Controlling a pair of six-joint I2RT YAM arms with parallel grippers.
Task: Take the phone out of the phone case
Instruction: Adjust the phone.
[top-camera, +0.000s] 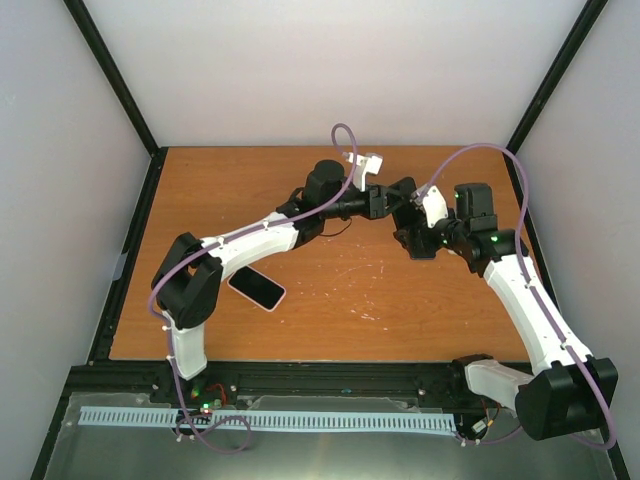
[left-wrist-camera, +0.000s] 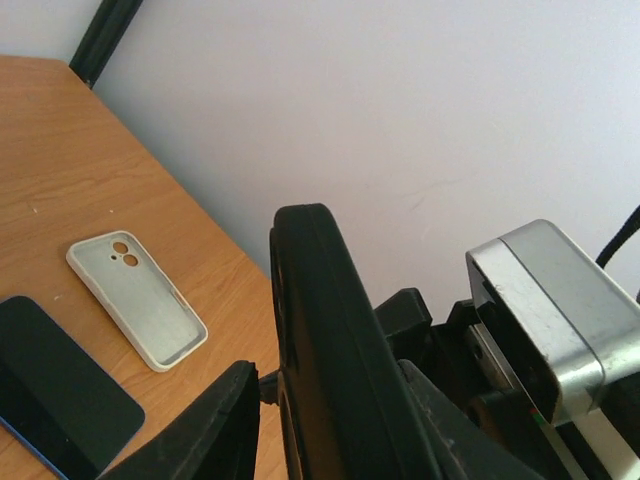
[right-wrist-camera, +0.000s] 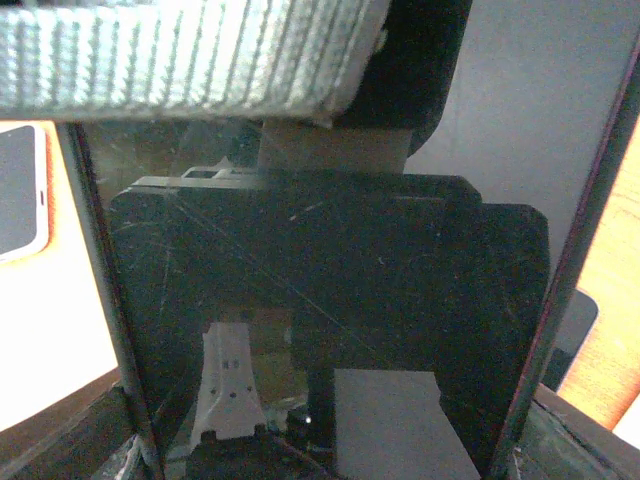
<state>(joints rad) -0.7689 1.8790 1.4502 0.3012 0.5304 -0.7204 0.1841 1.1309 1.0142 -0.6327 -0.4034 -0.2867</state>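
Note:
A black phone in a black case (top-camera: 405, 215) is held in the air between both arms, above the right half of the table. In the left wrist view it stands edge-on (left-wrist-camera: 320, 330) between my left gripper's (left-wrist-camera: 325, 400) fingers, with a thin gap showing by the left finger (left-wrist-camera: 200, 430). In the right wrist view its scratched dark screen (right-wrist-camera: 320, 280) fills the frame between my right gripper's (right-wrist-camera: 330, 440) fingers. In the top view my left gripper (top-camera: 392, 203) and right gripper (top-camera: 412, 237) meet on it.
A phone in a pale pink case (top-camera: 257, 288) lies screen up beside the left arm. The left wrist view shows an empty white case (left-wrist-camera: 135, 298) and a dark phone with a blue edge (left-wrist-camera: 50, 390) on the wooden table (top-camera: 330, 300) near the wall.

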